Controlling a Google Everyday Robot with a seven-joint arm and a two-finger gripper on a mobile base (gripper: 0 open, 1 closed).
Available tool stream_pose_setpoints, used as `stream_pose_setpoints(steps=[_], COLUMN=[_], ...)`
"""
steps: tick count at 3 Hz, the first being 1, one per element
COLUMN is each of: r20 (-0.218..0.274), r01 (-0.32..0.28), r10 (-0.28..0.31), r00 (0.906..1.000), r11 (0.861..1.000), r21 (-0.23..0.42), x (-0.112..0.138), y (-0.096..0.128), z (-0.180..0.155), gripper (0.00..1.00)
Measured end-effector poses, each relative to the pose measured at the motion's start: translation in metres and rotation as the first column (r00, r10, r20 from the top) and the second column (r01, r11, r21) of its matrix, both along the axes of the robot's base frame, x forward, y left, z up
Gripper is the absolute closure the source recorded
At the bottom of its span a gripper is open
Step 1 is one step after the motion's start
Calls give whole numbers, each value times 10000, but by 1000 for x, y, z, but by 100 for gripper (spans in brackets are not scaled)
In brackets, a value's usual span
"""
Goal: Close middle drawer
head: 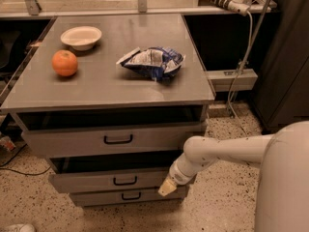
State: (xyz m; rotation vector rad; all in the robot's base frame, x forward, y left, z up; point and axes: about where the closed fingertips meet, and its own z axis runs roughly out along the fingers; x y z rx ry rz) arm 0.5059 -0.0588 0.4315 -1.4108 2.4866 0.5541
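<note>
The grey metal cabinet (116,91) has three drawers. The middle drawer (104,180) stands pulled out a little, with a dark gap above its flat front and a small black loop handle (125,181). The top drawer (96,140) is also out a little. The lowest drawer (111,196) sits below. My white arm (227,151) reaches in from the right. My gripper (166,187) is at the right end of the middle drawer's front, its yellowish tip against or just before it.
On the cabinet top lie an orange (64,63), a white bowl (81,36) and a blue-and-white chip bag (152,62). A cable (244,57) hangs at the right beside a dark cabinet (285,57). The floor (222,211) is speckled.
</note>
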Motion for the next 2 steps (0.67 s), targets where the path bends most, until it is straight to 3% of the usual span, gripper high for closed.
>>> stream_pose_setpoints(steps=[1, 2], r20=[-1, -1], r01=[-1, -1], r10=[1, 1], r00=[10000, 10000], r11=[10000, 10000], r21=[0, 0], x=[0, 0], y=[0, 0], z=[0, 0], gripper=[0, 0])
